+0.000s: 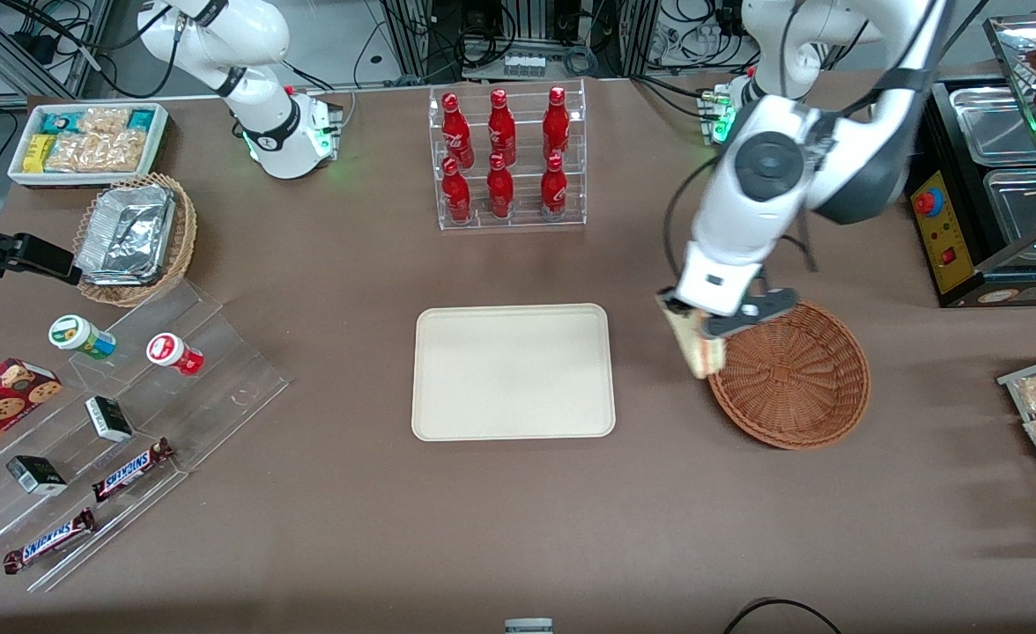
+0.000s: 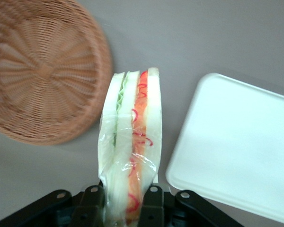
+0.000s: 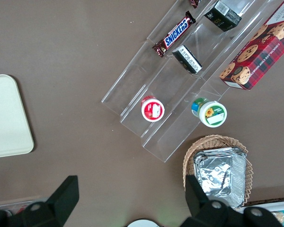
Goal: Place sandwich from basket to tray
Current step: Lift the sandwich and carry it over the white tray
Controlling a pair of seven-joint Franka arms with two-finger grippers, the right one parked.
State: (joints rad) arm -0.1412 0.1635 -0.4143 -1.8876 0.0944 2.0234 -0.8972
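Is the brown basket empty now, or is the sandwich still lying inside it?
Empty. The basket shows only bare weave, and the gripper holds the sandwich clamped between its fingers, above the table between basket and tray.

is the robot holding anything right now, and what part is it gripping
Yes. The tool is shut on the sandwich, pinching one end across its bread faces, above the basket rim on the side toward the tray.

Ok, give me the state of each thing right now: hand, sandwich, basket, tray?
Hand: shut on the sandwich, raised over the basket's rim on the side toward the tray.
Sandwich: wrapped in clear film, gripped at one end, lifted out of the basket.
Basket: upright, nothing in it.
Tray: flat on the table, nothing on it yet.
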